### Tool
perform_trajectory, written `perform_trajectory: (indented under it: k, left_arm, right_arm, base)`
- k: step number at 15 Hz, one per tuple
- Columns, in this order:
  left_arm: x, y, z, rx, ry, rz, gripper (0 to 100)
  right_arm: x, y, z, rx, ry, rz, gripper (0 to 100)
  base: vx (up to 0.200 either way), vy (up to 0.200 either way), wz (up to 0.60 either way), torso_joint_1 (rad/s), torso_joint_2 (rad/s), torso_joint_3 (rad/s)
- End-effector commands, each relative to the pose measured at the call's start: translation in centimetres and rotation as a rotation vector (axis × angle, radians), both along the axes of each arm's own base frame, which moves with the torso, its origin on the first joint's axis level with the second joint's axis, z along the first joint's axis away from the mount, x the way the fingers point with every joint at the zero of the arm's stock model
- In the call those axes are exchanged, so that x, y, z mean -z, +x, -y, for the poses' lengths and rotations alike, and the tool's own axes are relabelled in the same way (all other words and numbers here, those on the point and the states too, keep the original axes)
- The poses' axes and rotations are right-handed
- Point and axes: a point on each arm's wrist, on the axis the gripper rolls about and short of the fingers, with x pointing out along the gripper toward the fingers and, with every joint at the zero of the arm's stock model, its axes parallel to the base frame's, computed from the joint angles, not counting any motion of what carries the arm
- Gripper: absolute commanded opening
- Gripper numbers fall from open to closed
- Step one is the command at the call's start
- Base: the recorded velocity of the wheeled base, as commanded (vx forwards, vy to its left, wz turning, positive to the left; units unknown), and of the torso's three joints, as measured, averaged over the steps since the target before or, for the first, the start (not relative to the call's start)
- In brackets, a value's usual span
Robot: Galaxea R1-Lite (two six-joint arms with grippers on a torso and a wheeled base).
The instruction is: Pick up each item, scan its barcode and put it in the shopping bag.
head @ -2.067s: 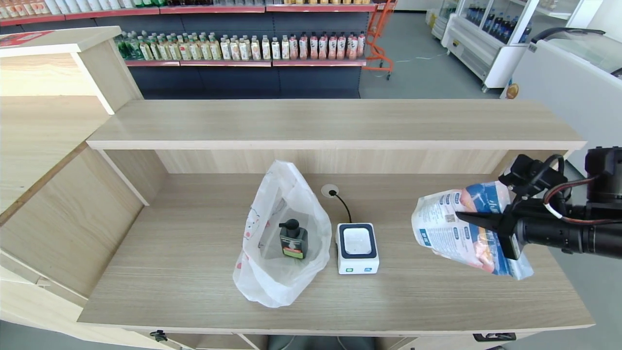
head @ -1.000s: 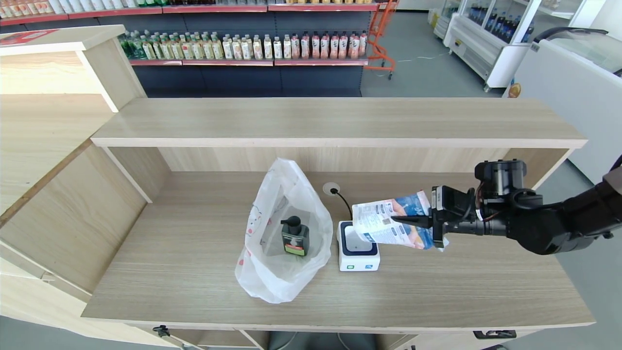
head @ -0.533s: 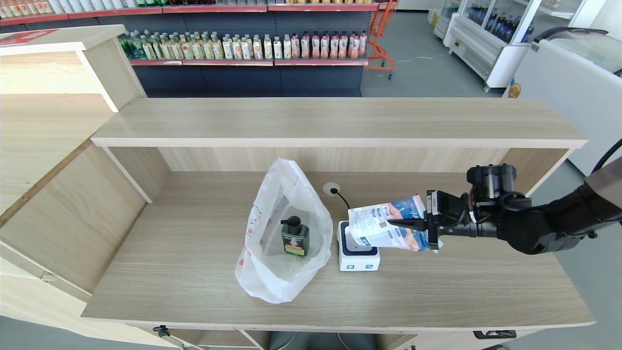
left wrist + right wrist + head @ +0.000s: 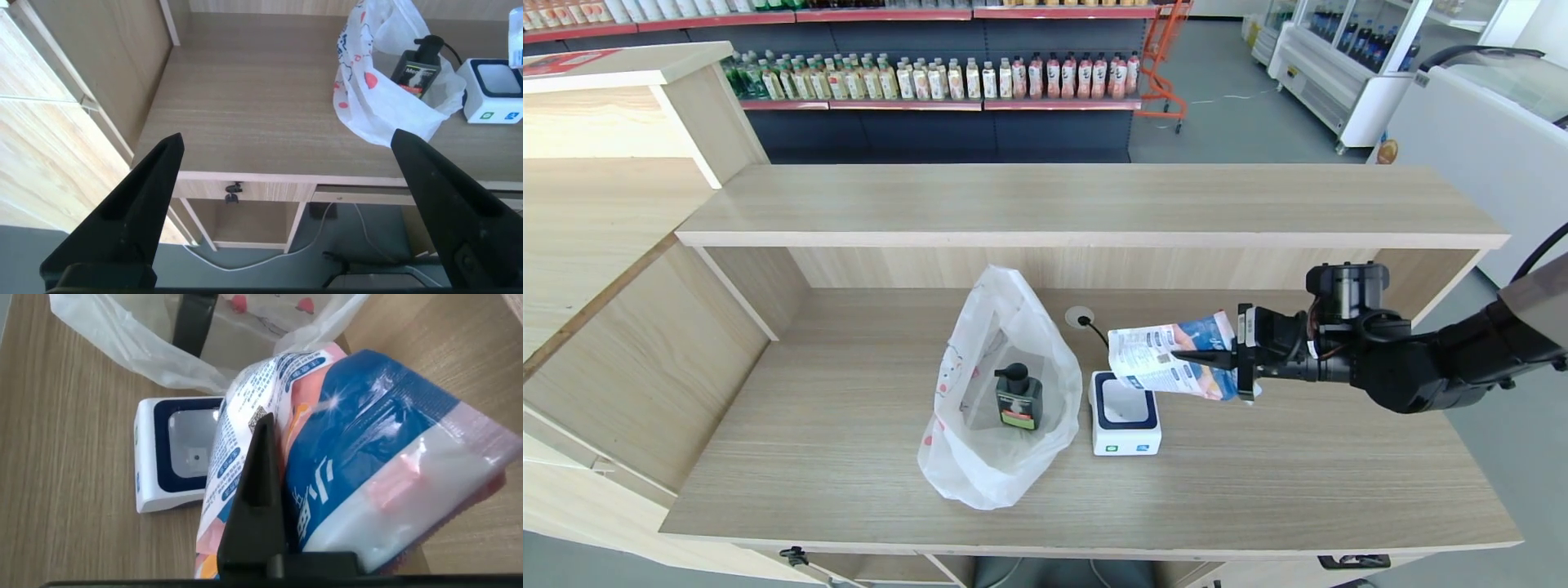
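One item in hand: a soft blue-and-white pack, pinched by the right gripper, whose fingers press into it from both sides near one end.
Where the pack is: in the air and roughly level, its free end above the back of the scanner, apart from it.
Why held so: I'd judge it is being offered to the scanner's window so a code can be read. Which face carries the barcode I cannot tell.
Scanner: a small white box with a dark-framed window facing up, on the table, wired to a hole behind it.
Shopping bag: the shopping bag is white plastic, slumped open just beside the scanner on the robot's left. The short carry after a scan is probably why.
Already bagged: a dark pump bottle standing inside.
Left gripper: the left gripper is spread wide with nothing in it, off the table's near edge, out of the way.
Step, as I read it: scan, then bag.
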Motion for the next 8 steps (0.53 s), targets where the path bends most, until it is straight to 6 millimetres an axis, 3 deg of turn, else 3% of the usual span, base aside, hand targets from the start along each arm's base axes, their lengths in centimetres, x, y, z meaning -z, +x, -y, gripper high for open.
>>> perform_trajectory:
  k: [1,8]
  left_arm:
    - [0.0,0.0,0.0,0.000,-0.001,0.001,100]
    - [0.0,0.0,0.0,0.000,-0.001,0.001,100]
  right_arm:
    - [0.1,0.4,-0.1,-0.002,0.003,0.008,0]
    - [1.8,0.9,-1.1,-0.023,0.006,-0.006,0]
  base:
    - [0.000,0.000,0.00,0.000,0.00,0.000]
    - [0.000,0.000,0.00,0.000,0.00,0.000]
